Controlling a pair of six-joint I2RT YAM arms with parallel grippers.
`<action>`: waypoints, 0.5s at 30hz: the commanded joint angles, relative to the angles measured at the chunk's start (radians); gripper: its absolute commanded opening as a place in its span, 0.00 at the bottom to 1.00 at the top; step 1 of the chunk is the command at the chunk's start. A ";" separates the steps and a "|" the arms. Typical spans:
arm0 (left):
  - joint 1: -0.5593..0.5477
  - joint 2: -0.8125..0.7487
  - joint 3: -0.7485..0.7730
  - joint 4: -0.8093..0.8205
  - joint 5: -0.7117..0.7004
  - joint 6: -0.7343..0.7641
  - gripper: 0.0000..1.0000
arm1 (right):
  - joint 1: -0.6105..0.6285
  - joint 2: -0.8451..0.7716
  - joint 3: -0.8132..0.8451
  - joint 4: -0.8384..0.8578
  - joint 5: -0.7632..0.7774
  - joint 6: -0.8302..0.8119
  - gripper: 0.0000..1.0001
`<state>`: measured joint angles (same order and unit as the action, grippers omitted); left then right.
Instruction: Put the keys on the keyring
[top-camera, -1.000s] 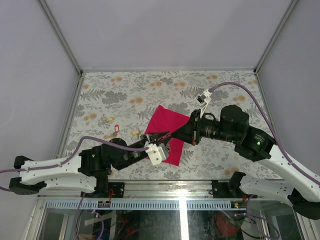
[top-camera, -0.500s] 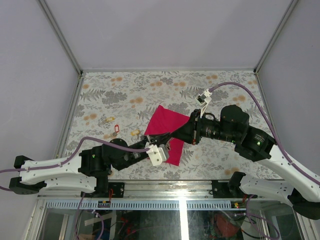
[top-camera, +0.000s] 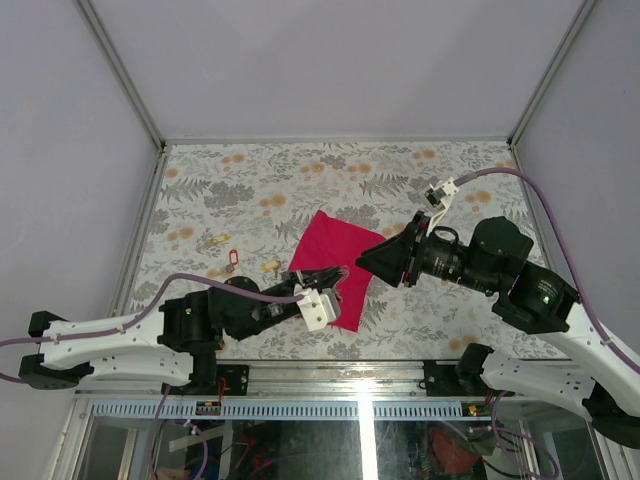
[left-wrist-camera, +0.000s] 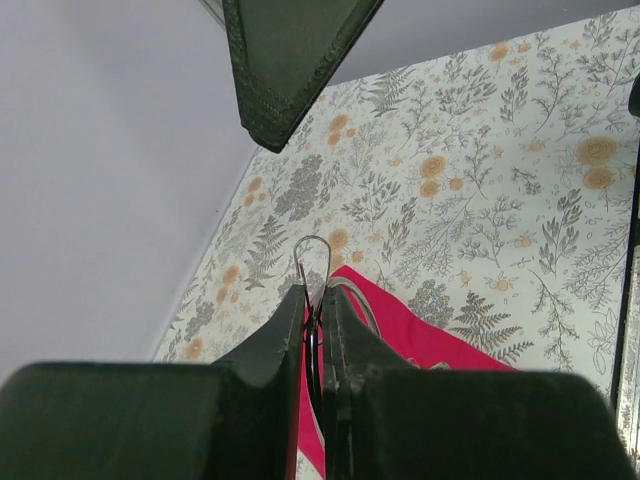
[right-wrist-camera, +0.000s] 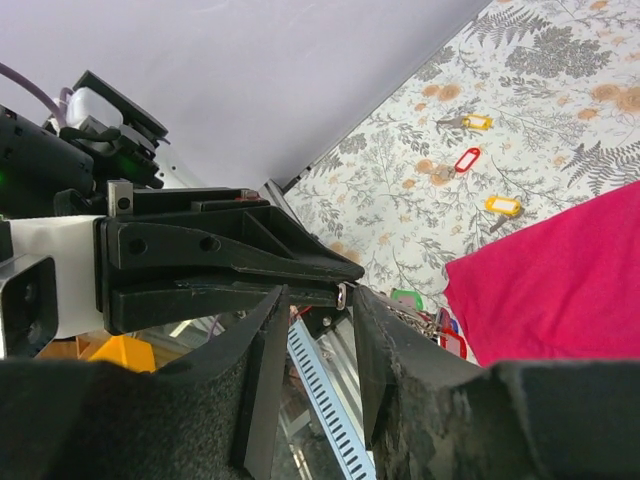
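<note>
The left pincer is closed tight on the keyring. The thin silver wire sits between the two pads, and a narrow loop of it projects just beyond the fingertips. In the right wrist view, the ring's bunch of keys and plastic tags hangs below and beside the tip of the left pincer, above the tabletop.

The right pincer stands partly open, its jaws apart with nothing between them. Its tip faces the tip of the left pincer, close to it but not touching. A magenta cloth lies on the tabletop beneath both tips.

The loose keys lie on the tabletop, well apart from both pincers and beyond the cloth's edge, on the outer side of the left pincer. They include:
- a red-tagged key;
- a yellow-tagged key, nearest the cloth;
- a second yellow-tagged key, farthest from it.

A printed orange-brown flower lies just beside the red-tagged key.
</note>
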<state>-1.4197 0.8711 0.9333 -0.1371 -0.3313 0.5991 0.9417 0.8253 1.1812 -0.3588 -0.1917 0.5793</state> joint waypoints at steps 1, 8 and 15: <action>0.000 0.005 0.051 0.004 0.002 0.004 0.00 | 0.002 0.020 0.047 -0.009 0.014 -0.044 0.39; 0.001 0.020 0.065 -0.051 -0.014 0.028 0.00 | 0.002 0.052 0.050 -0.057 0.026 -0.078 0.41; 0.001 0.025 0.084 -0.153 -0.085 0.043 0.00 | 0.002 0.069 0.045 -0.148 0.261 -0.101 0.41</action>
<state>-1.4197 0.9012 0.9546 -0.2520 -0.3511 0.6189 0.9417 0.8818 1.1995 -0.4507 -0.1055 0.5121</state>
